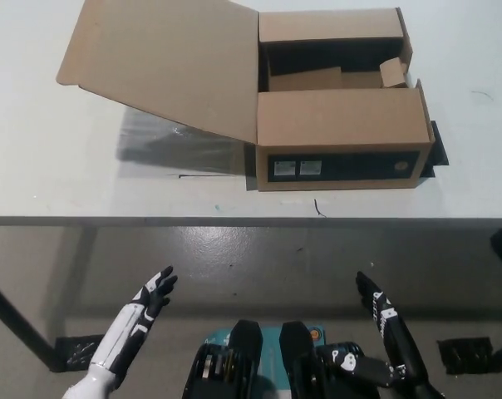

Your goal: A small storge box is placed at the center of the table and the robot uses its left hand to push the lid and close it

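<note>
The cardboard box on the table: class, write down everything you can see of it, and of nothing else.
The cardboard box is plain brown corrugated card with a black front panel bearing two small white labels and a small round mark. It stands open near the middle of the white table. Its large lid is folded out to the robot's left, slanting upward clear of the tabletop and casting a shadow beneath. Two narrower flaps partly cover the top, leaving a dark opening with a loose flap inside. Neither hand touches it.

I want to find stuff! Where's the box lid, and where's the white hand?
lid [164,62], head view, middle of the open flap.
left hand [151,295], head view, middle of the hand.
</note>
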